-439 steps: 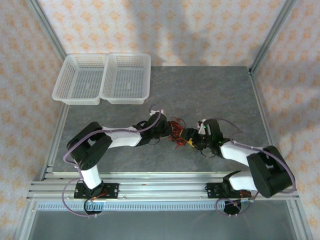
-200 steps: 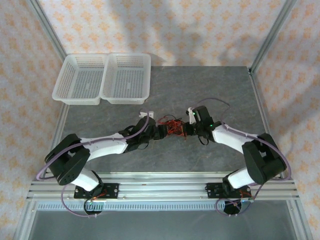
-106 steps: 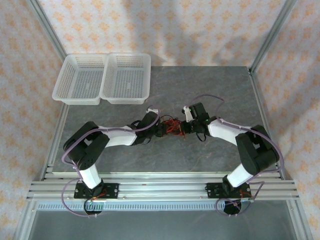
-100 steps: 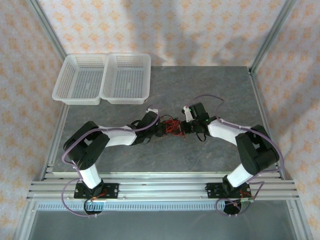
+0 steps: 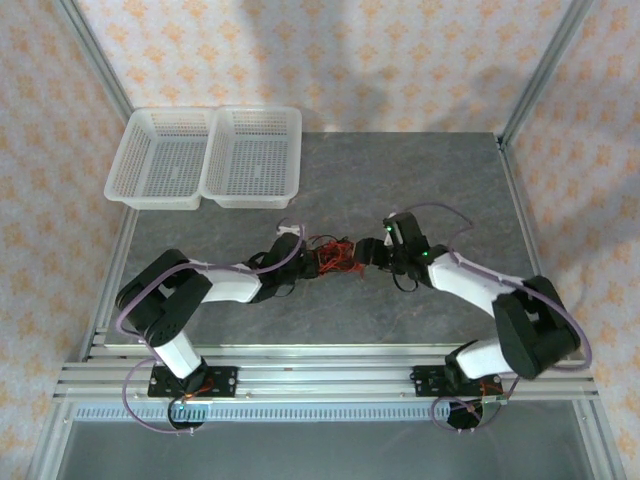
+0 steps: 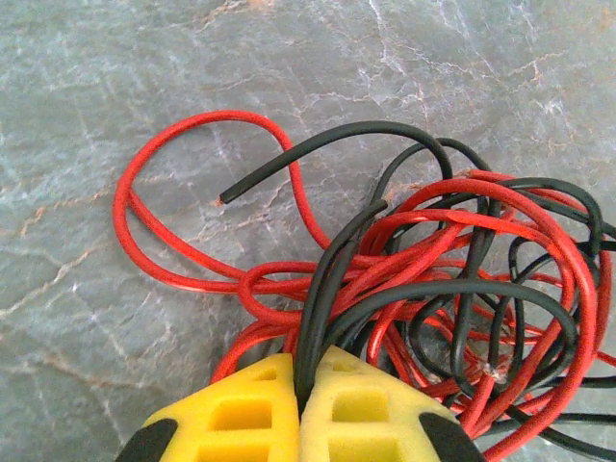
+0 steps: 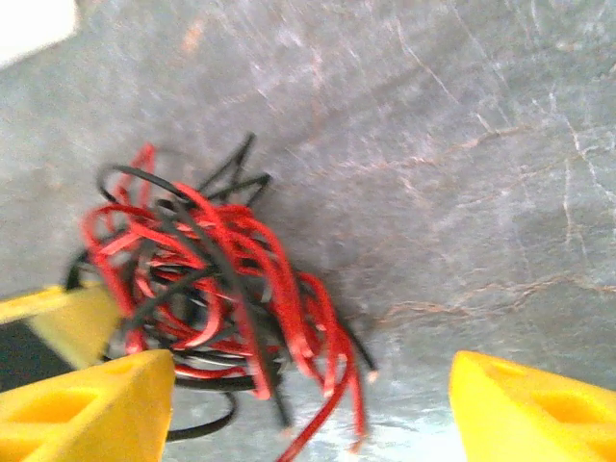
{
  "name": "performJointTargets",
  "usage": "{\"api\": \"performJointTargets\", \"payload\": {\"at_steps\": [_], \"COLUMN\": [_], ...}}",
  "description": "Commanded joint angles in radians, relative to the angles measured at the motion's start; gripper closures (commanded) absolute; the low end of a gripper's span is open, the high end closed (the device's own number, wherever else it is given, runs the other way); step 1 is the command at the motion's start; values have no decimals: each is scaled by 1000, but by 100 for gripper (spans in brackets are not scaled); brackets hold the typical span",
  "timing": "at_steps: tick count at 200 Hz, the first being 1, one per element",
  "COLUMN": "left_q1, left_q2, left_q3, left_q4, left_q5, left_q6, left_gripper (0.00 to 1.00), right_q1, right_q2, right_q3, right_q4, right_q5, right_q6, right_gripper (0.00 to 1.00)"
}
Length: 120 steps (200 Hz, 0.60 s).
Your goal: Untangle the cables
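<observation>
- Since half a second ago, the left gripper [image 6: 301,409] has closed. Its yellow fingers [image 6: 236,416] now pinch a black wire [image 6: 310,327] at the near edge of the cables [image 6: 452,260].
- Meanwhile the right gripper [image 7: 313,371] has let go. Its jaws stand wide apart, with the red and black tangle lying just ahead of them.
- Both arms reach inward, low over the table [image 5: 430,170], wrists facing each other and the tangle between them at mid-table.
- The right elbow has swung out toward the table's right edge.
- Two white baskets [image 5: 205,158] sit at the far left corner, well apart from the tangle, and bare grey surface lies open beyond and before it.
</observation>
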Motion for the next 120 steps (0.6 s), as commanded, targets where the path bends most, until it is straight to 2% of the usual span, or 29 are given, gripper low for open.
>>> {"api": "performJointTargets", "payload": {"at_steps": [1, 29, 54, 120], "left_q1": [-22, -40, -49, -80], "left_q2": [-36, -39, -43, -76], "left_q3": [-6, 22, 21, -3], "left_q4": [3, -49, -49, -23], "left_q5": [-12, -43, -63, -106], "left_q6": [-100, -150, -200, -295], "left_gripper": [100, 100, 100, 100], "right_q1": [44, 95, 124, 151], "right_q2": [-45, -27, 7, 139], "right_q3": [13, 34, 44, 64], "right_q4": [32, 28, 32, 67], "right_q5": [73, 122, 156, 199], "right_q6": [144, 182, 205, 223], "right_gripper": [21, 14, 12, 16]}}
